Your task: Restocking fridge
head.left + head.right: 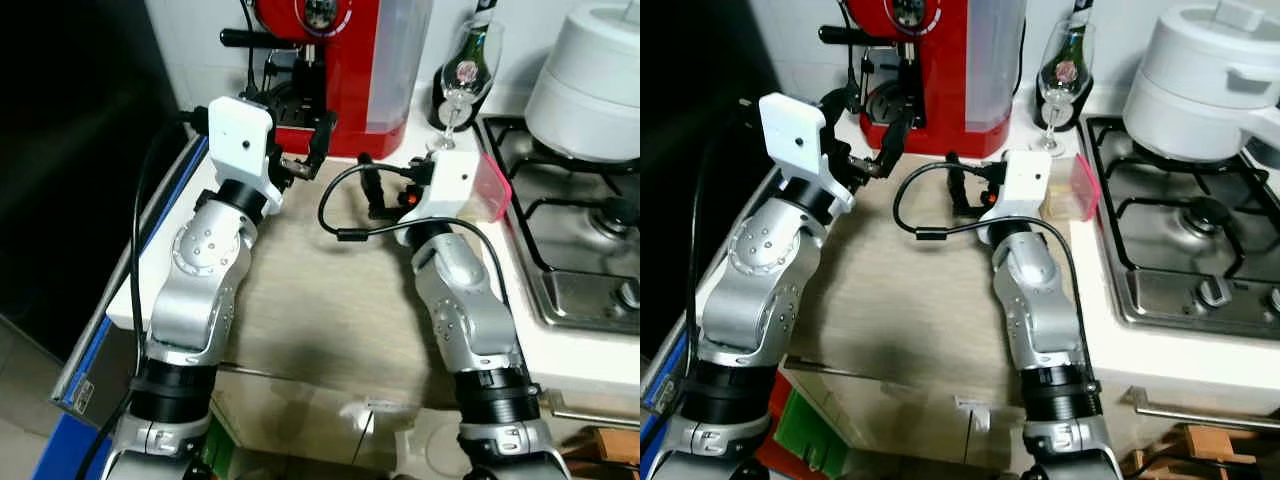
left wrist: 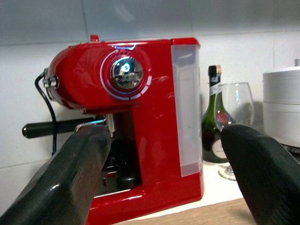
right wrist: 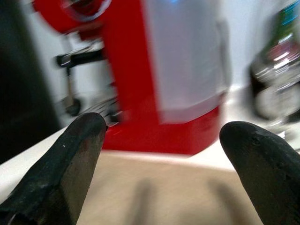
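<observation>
Approach step: left gripper (image 2: 161,173) and right gripper (image 3: 161,161) spread empty before coffee machine (image 1: 345,60); next, pick stock.

Evenly bright, sharp head views; soft arm shadows across the wooden counter (image 1: 330,300), glare on the coffee machine (image 2: 140,117). Right wrist view smeared with motion blur; black fingers (image 3: 61,173) sharp.

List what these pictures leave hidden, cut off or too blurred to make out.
- Red coffee machine: top cut off by the left eye view's upper edge.
- Pink-lidded container: largely hidden behind the right wrist camera housing; contents unclear.
- Dark bottle: label too small in the left wrist view, smeared by blur in the right wrist view.
- Dark area to the robot's left: too dark to identify.
</observation>
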`<state>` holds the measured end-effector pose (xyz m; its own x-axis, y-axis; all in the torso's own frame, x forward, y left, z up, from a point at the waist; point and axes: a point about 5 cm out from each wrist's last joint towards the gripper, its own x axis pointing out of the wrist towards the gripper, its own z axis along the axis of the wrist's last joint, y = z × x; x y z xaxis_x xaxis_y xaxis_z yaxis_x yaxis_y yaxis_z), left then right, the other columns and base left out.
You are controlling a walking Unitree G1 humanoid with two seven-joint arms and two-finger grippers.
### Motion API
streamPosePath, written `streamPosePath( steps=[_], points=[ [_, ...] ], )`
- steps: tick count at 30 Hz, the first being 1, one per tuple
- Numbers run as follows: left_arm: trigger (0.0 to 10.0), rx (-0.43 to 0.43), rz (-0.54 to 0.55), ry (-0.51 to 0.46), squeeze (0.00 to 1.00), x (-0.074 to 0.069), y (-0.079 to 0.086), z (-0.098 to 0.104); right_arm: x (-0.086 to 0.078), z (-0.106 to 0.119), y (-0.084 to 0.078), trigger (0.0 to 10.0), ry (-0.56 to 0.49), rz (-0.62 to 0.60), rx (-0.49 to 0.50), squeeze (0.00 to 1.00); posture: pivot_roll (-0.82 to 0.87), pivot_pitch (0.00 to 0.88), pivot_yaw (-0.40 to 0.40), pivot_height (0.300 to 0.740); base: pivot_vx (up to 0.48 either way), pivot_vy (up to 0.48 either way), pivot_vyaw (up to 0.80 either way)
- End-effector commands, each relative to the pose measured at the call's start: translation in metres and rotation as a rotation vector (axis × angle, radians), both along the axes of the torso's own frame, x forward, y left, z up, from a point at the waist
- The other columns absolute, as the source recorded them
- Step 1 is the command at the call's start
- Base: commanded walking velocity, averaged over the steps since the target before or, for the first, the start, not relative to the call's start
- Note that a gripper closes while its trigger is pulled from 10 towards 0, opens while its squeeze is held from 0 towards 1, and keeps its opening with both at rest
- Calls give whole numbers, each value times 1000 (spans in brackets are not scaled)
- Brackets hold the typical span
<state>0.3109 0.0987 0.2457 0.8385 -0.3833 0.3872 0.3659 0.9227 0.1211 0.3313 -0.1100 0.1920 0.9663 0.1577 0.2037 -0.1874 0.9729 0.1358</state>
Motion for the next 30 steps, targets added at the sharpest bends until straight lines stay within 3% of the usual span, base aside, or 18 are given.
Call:
streamPosePath(
  steps=[1, 2, 6, 14, 21, 27, 30],
  points=[
    [10000, -10, 7, -9, 0, -1, 1, 3, 0, 8, -11, 10000, -48, -72, -17, 0, -38, 0, 27, 740, 0, 0, 0],
    [10000, -10, 9, -6, 0, 0, 1, 2, 2, 13, -25, 10000, -66, -158, -49, 0, -45, 0, 28, 740, 0, 0, 0],
    [10000, -14, 11, -4, 0, 1, 0, 1, 0, 21, -40, 10000, -114, -241, -106, 0, -50, 0, 32, 740, 0, 0, 0],
    [10000, -20, 0, 4, 0, 1, -3, 0, -5, 21, -53, 10000, -117, -302, -119, 0, -69, 0, 40, 740, 0, 0, 0],
    [10000, -22, -4, 5, 0, 3, -4, 1, 1, 15, -37, 10000, -82, -214, -94, 0, -69, 0, 45, 740, 0, 0, 0],
    [10000, -21, -1, 5, 0, 3, -3, 2, 8, 1, -27, 10000, 30, -144, 36, 0, -58, 0, 48, 740, 0, 0, 0],
    [10000, -18, 3, 2, 0, 3, -2, 3, 8, 3, -15, 10000, 15, -83, 14, 0, -54, 0, 48, 740, 0, 0, 0]
  ],
)
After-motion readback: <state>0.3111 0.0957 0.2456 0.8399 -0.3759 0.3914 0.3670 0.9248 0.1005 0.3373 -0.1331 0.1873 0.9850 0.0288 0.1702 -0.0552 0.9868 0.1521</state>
